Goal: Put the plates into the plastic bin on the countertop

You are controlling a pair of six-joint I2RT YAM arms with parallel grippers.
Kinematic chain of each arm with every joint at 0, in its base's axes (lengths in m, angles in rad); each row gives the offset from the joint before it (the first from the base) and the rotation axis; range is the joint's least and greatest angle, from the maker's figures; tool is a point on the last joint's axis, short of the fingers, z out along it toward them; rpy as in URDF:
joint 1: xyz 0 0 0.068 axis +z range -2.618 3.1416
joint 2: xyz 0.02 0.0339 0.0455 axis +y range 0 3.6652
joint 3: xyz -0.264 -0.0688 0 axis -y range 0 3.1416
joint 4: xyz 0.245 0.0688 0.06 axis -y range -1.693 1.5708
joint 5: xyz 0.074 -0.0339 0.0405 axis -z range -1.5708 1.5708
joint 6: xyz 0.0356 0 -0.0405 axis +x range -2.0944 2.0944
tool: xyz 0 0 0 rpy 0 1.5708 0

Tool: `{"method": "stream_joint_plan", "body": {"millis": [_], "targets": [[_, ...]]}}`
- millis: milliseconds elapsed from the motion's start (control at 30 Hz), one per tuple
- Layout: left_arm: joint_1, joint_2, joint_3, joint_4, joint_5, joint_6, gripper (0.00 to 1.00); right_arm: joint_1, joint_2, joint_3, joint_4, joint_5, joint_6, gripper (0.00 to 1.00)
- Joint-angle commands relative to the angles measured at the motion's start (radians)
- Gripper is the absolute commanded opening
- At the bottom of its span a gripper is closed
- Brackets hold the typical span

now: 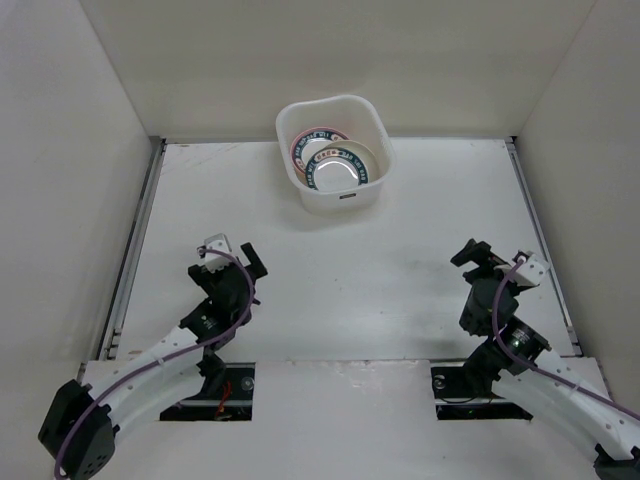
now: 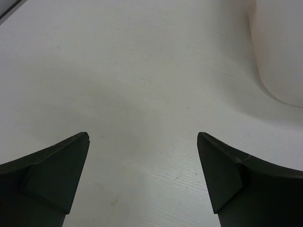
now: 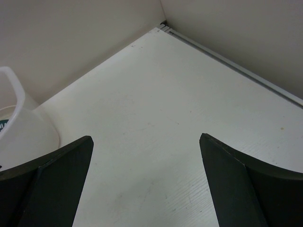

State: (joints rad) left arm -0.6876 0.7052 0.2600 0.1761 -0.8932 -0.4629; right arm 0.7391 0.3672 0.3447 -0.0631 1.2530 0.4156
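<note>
The white plastic bin [image 1: 334, 152] stands at the back middle of the countertop [image 1: 350, 280]. Inside it lie plates with dark teal patterned rims [image 1: 345, 165], stacked and overlapping, with a pink edge showing under them. The bin's side also shows in the left wrist view [image 2: 281, 52] and its rim in the right wrist view [image 3: 19, 123]. My left gripper [image 1: 232, 254] hovers low over the bare countertop at the front left, open, nothing between its fingers [image 2: 61, 175]. My right gripper [image 1: 488, 256] stands open and empty at the front right, its fingers [image 3: 236, 179] over bare surface.
White walls border the countertop on the left, back and right, with a metal strip [image 1: 135, 250] along the left edge and another [image 1: 540, 240] along the right. Two cut-outs [image 1: 225, 385] sit at the arm bases near the front edge.
</note>
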Motion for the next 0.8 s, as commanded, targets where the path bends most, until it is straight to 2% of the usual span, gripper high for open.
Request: {"method": "stream_joint_plan", "body": {"millis": [0, 767], "targets": [[-0.002, 0.019, 0.033, 0.025, -0.029, -0.023, 1.0, -0.004, -0.004, 0.005, 0.034, 0.003, 0.0, 1.0], [-0.011, 0.079, 0.074, -0.033, -0.058, -0.046, 1.0, -0.004, -0.007, 0.004, 0.034, -0.006, 0.0, 1.0]]}}
